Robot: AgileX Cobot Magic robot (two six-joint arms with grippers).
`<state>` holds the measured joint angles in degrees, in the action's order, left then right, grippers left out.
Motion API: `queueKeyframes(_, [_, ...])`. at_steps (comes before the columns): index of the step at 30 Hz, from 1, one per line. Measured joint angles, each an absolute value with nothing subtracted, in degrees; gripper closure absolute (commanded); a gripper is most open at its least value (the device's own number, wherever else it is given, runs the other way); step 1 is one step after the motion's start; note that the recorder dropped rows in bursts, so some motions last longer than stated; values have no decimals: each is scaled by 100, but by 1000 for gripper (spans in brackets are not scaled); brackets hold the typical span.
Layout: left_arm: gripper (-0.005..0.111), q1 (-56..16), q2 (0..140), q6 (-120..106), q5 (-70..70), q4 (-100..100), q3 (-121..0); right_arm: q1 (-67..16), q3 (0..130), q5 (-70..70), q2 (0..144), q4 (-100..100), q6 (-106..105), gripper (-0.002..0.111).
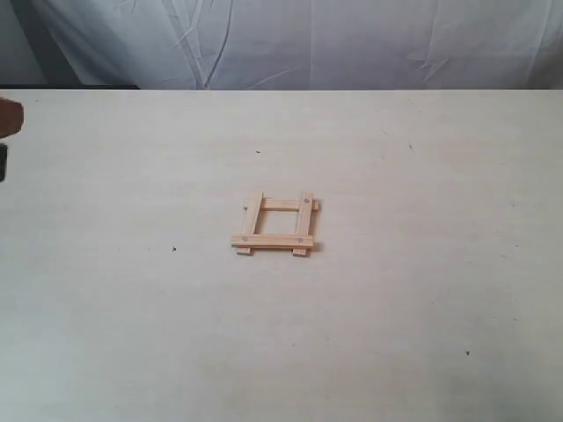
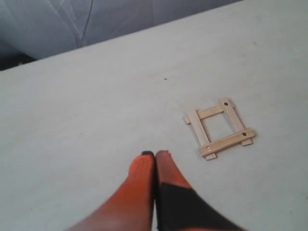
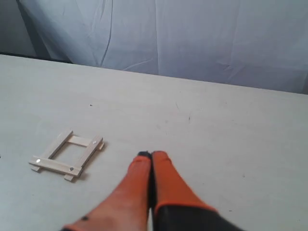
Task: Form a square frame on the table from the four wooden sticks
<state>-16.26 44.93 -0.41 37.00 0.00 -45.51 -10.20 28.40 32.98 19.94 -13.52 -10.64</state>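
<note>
Status: left gripper is pressed shut with nothing in it; right gripper is the same, pinched closed and empty. Both hang over bare table.

Ahead of each gripper and inboard, toward the other arm's side, lies the frame, well apart from both.

We read the task as essentially done: four sticks closed into a square, corners overlapped, ends poking out past the joints.

Risk as we judge it: the sticks look fixed, not merely stacked. Any low pass by a shut gripper across that spot would shove the whole frame. A knock to the table could do the same. We'd move both arms high and wide of it.
</note>
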Motion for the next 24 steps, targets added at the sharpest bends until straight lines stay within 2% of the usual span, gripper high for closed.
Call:
queueKeyframes(7, [107,-1626,3496,-30,3114,0,-3553,-1018,2348,2923,1359,-1209,-1064,108])
queueKeyframes(24, [107,-1626,3367,0,3399,0,-3472,-1018,2333,2908,1301,-1242,-1064,108])
